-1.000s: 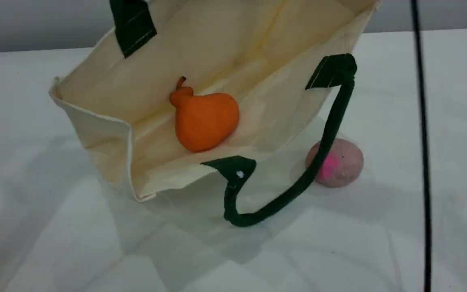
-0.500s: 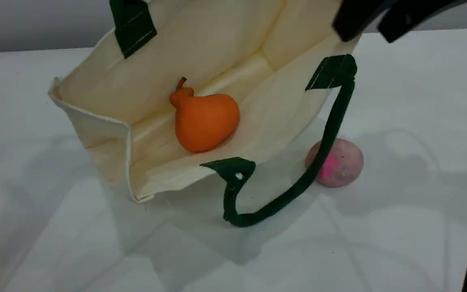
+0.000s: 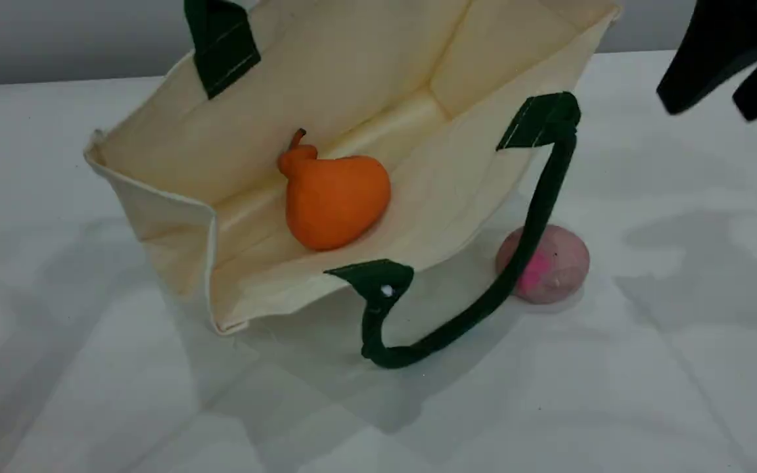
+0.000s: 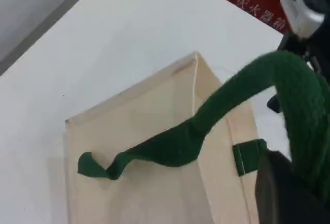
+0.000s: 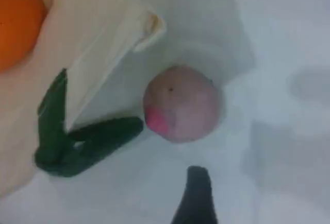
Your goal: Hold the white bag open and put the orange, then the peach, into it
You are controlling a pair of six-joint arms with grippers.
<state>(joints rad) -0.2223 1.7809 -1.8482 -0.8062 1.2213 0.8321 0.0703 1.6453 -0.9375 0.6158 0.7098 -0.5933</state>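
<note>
White bag (image 3: pixel 175 236): cream canvas tote, matte woven cloth, creased. It lies tilted on the white table (image 3: pixel 89 368), left of centre, mouth gaping toward the near side. No print visible on it.

Far handle (image 3: pixel 221 46): dark green flat strap with lighter stitching, runs up out of the top edge. In the left wrist view the left end effector (image 4: pixel 289 193) is clamped on that strap, which arches up from the bag.

Red object (image 4: pixel 258 2) at the top of the left wrist view carries white characters, reading 灭火器箱 (fire extinguisher box).

Orange (image 3: pixel 336 200): bright orange, smooth, pear-like with a knob and a short curved stem. It rests inside the bag on the lower wall.

Near handle (image 3: pixel 457 325): same green strap, loops down onto the table.

Peach (image 3: pixel 552 263): dull pinkish-grey ball with a bright pink patch and a few dark specks. It sits on the table just right of the bag mouth; the strap crosses its left side, contact unclear.

Right end effector (image 3: pixel 707 108): black, fingers apart, nothing between them, above the table far right of the peach.
</note>
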